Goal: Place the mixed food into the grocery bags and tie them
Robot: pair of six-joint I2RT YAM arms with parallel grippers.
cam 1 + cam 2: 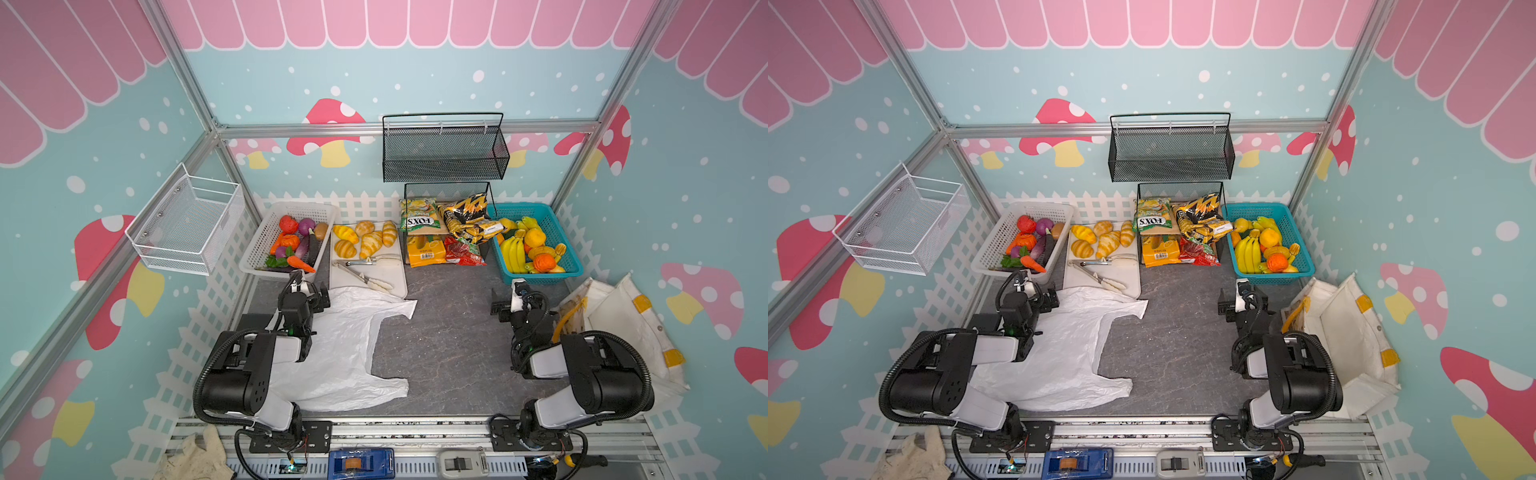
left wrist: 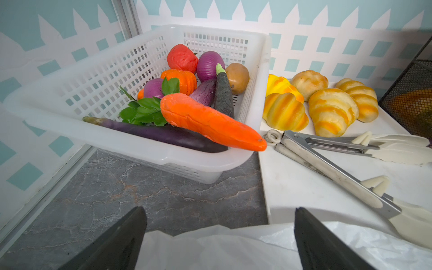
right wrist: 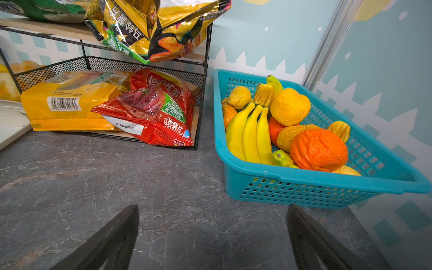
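The thin white plastic bag lies flat on the grey table, its far edge under my open left gripper. Just beyond that gripper, a white basket holds the orange carrot, ribbed orange piece, purple onion and green leaves. The off-white tote with yellow patches slumps at the right wall. My right gripper hangs open and empty over bare table, facing the black-and-yellow packet and the red packet.
A white tray beside the basket carries bread rolls and metal tongs. A black wire rack holds the packets, a FOX'S packet and a yellow bag. A teal basket of fruit stands at its right.
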